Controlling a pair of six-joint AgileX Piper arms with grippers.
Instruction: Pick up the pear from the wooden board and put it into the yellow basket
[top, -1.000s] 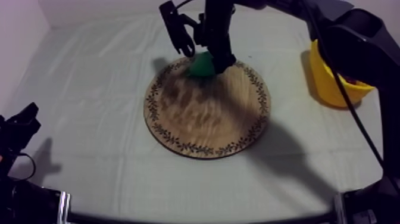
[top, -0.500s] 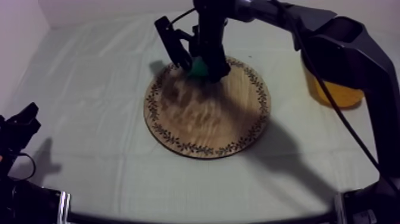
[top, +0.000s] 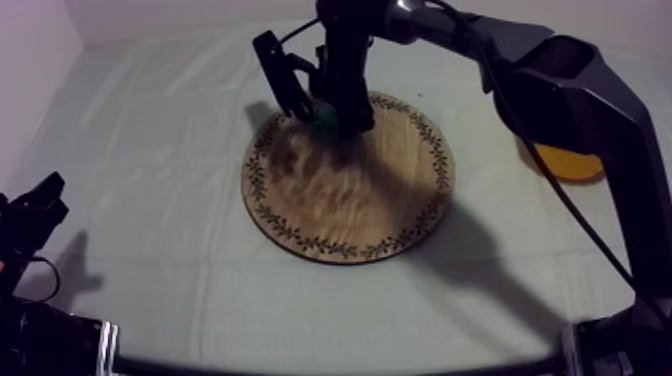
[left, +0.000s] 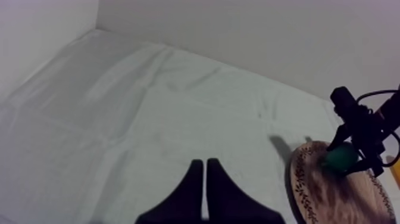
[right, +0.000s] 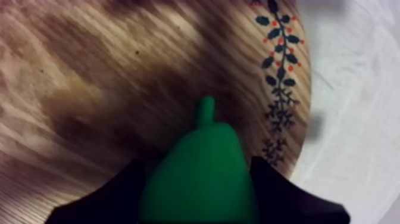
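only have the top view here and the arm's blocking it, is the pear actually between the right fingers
Observer: Yes. In the right wrist view the right gripper is shut on the pear, with black fingers against both sides.
Operator: where's the stem pointing
Observer: Away from the gripper, over the wooden board, beside its patterned rim.
Operator: and the other arm
Observer: The left gripper holds nothing. Its fingers lie together as a wedge over the cloth.

Dim, diffuse lighting from above. The right arm (top: 560, 90) casts soft, dark shadows across the wooden board (top: 390, 215) and the desk (top: 150, 170) beside it.
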